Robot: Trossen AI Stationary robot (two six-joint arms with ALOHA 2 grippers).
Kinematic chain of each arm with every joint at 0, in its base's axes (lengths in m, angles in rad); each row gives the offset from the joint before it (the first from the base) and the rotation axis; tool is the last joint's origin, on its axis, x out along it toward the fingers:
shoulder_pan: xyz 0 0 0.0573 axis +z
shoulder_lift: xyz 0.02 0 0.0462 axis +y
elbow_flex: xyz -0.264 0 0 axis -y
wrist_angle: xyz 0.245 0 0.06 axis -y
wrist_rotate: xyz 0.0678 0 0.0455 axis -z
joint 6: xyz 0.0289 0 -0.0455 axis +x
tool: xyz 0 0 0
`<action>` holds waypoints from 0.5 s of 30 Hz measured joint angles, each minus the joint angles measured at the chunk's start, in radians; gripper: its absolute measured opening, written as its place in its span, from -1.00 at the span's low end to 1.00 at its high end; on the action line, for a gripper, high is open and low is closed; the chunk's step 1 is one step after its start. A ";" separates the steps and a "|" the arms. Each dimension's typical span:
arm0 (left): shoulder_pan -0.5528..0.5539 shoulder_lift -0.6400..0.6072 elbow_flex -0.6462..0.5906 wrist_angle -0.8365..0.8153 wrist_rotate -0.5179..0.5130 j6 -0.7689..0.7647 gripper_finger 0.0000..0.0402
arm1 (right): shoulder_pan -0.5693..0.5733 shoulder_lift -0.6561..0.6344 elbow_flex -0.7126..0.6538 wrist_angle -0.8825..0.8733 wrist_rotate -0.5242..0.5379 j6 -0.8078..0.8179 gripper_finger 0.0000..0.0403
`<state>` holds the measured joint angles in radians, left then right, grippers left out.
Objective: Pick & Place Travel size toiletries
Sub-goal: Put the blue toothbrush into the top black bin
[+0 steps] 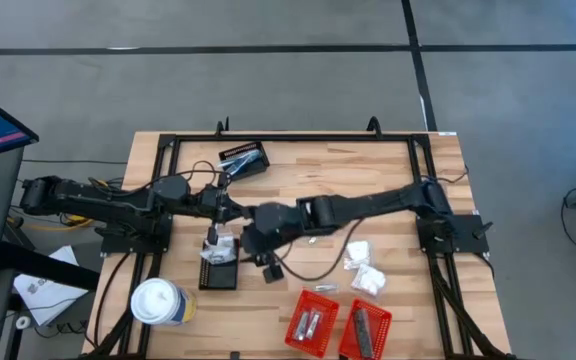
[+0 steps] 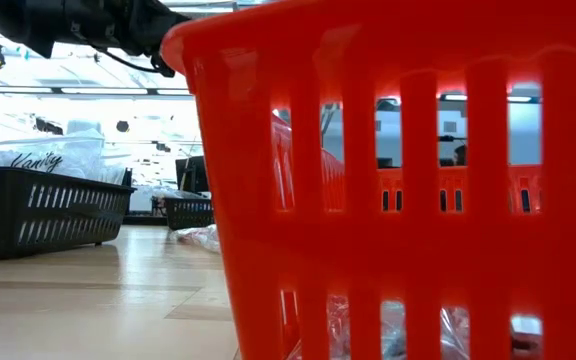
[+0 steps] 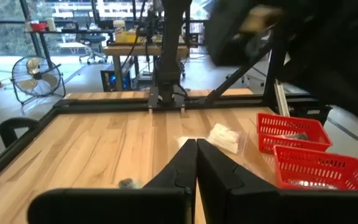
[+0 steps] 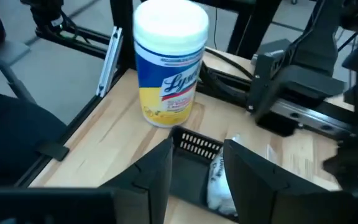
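My right gripper (image 4: 197, 149) hangs open over a black slotted basket (image 4: 191, 168) at the table's left side, its fingers slanting down. A white clear-wrapped packet (image 4: 219, 180) lies in that basket, showing through the gap between the fingers. In the high view the gripper (image 1: 240, 242) is just right of the basket (image 1: 220, 268). My left gripper (image 3: 196, 155) is shut and empty, held level above the table, close behind it (image 1: 230, 207). More white packets (image 1: 364, 270) lie loose on the wood at right. Silvery tubes (image 1: 308, 322) and dark sticks (image 1: 364, 326) lie in two red baskets.
A white-lidded wipes canister (image 1: 158, 302) stands at the near left, just beyond the black basket. A second black basket (image 1: 245, 160) sits at the far edge. The two red baskets (image 1: 313, 340) (image 1: 378, 315) stand at the near edge; one fills the low view (image 2: 408, 200).
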<state>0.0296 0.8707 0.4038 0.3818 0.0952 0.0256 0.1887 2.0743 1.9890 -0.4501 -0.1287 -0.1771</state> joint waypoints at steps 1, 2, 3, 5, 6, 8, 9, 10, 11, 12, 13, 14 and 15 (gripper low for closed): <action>0.000 0.002 -0.001 -0.001 0.000 0.000 -0.99 | -0.011 -0.004 -0.024 0.031 -0.025 -0.004 -0.32; 0.000 0.004 -0.001 0.002 0.000 0.000 -0.99 | -0.021 -0.015 -0.052 0.053 -0.056 -0.012 -0.33; 0.000 0.004 -0.004 0.001 -0.007 0.000 -0.99 | -0.029 -0.027 -0.080 0.086 -0.093 -0.020 -0.33; 0.000 0.006 -0.007 -0.002 -0.036 0.014 -0.99 | -0.039 -0.069 -0.148 0.179 -0.168 -0.037 -0.33; 0.000 0.012 -0.007 0.001 -0.052 0.022 -0.99 | -0.045 -0.102 -0.196 0.217 -0.204 -0.040 -0.33; 0.000 0.023 -0.008 -0.004 -0.080 0.036 -0.99 | -0.054 -0.171 -0.301 0.326 -0.241 -0.034 -0.33; 0.000 0.030 -0.008 -0.002 -0.090 0.043 -0.99 | -0.062 -0.212 -0.366 0.378 -0.242 -0.020 -0.32; 0.000 0.040 -0.008 0.003 -0.098 0.046 -0.99 | -0.071 -0.250 -0.428 0.428 -0.242 0.000 -0.32; 0.000 0.050 -0.008 0.003 -0.111 0.048 -0.99 | -0.084 -0.286 -0.489 0.472 -0.241 0.023 -0.32; 0.003 0.060 -0.008 0.003 -0.121 0.048 -0.99 | -0.097 -0.324 -0.548 0.517 -0.239 0.047 -0.32; 0.010 0.071 -0.008 0.011 -0.130 0.048 -0.99 | -0.108 -0.364 -0.601 0.551 -0.234 0.067 -0.32; 0.017 0.083 -0.008 0.026 -0.132 0.048 -0.99 | -0.120 -0.406 -0.649 0.579 -0.226 0.084 -0.32; 0.025 0.094 -0.008 0.038 -0.132 0.048 -0.99 | -0.129 -0.444 -0.684 0.608 -0.213 0.100 -0.32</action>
<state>0.0542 0.9650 0.3958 0.4195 -0.0371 0.0738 0.0595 1.6306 1.3046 0.1578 -0.3412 -0.0773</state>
